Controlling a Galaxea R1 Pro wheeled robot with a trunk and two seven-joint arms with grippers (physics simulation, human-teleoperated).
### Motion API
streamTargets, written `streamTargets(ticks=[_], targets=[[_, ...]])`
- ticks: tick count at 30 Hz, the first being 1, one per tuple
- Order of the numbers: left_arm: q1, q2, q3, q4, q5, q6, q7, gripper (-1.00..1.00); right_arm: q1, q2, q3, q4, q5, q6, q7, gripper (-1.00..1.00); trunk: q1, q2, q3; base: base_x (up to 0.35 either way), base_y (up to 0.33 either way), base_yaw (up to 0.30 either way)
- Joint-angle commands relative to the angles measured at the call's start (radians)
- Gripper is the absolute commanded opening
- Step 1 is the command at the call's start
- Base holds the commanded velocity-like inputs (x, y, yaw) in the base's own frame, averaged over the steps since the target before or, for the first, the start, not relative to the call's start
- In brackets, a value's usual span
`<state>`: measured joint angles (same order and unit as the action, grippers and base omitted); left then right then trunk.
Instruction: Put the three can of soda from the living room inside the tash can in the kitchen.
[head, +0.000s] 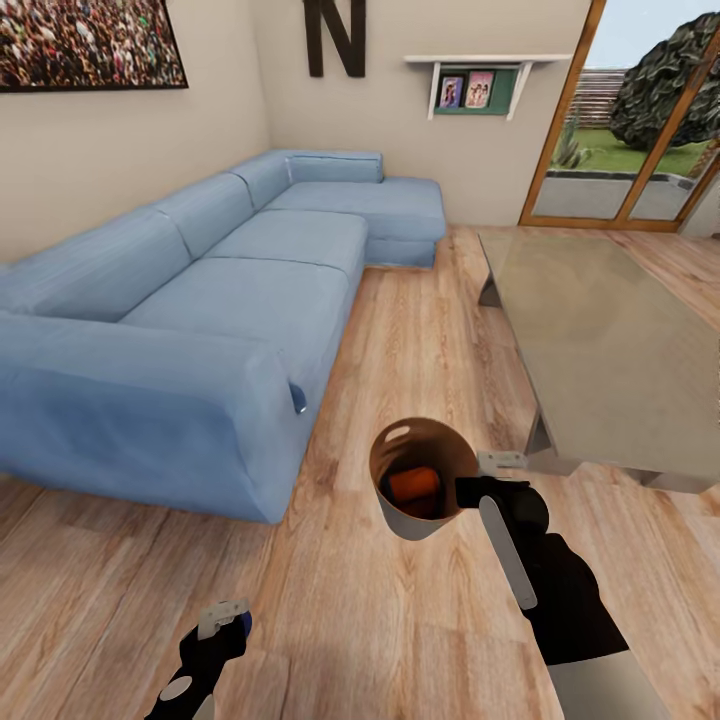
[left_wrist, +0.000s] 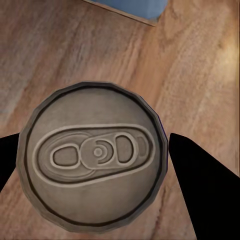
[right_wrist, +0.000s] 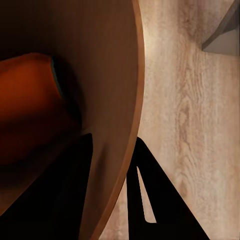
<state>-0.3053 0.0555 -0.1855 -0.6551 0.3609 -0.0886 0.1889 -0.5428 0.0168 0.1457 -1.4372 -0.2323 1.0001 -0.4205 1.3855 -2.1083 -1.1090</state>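
We see our right gripper (head: 478, 487) pinching the rim of the trash can (head: 415, 520). One finger is inside the can and one is outside, with the wall squeezed between them. In the right wrist view the rim (right_wrist: 131, 125) runs between the two dark fingers (right_wrist: 155, 200). The trash can hangs above the wood floor (head: 400, 330), just in front of that gripper. An orange soda can (head: 413, 485) lies on its side deep inside, close to the inner finger.

Our left gripper (head: 222, 618) is low down, well apart from the right one. In the left wrist view a second soda can (left_wrist: 95, 155) sits between its two black fingers (left_wrist: 200, 185). We look straight down on its grey top with the pull tab. The fingers sit close on both sides, so it is held.

The blue sofa (head: 180, 330) is beyond the left gripper. The long grey table (head: 600, 350) is beyond the right gripper.
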Motion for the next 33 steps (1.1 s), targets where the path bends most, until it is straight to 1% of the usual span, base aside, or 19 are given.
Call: streamTargets(ticks=[1,16,22,28,33], targets=[[0.000,0.000,0.000,0.000,0.000,0.000,0.001,-1.00,0.000,0.000,0.000,0.000,-0.002,-0.002,0.002,-1.00,-0.004,0.007,0.005,0.000,0.000,0.000],[0.000,0.000,-0.003,0.000,0.000,0.004,-0.001,-1.00,0.000,0.000,0.000,0.000,-0.002,-0.002,0.002,-1.00,-0.062,0.112,0.076,0.000,0.000,0.000],[0.000,0.000,-0.004,-0.001,0.000,0.004,0.000,-1.00,0.000,0.000,0.000,0.000,-0.002,-0.002,0.002,-1.00,-0.062,0.112,0.085,0.000,0.000,0.000],[0.000,0.000,-0.005,-0.001,0.000,0.003,0.000,-1.00,0.000,0.000,0.000,0.000,-0.002,-0.002,0.002,-1.00,-0.062,0.112,0.089,-0.008,0.000,0.000],[0.000,0.000,-0.005,-0.001,-0.015,0.003,0.000,-1.00,0.000,0.000,0.000,0.000,-0.002,-0.002,0.002,-1.00,-0.062,0.112,0.089,-0.223,0.000,0.000]])
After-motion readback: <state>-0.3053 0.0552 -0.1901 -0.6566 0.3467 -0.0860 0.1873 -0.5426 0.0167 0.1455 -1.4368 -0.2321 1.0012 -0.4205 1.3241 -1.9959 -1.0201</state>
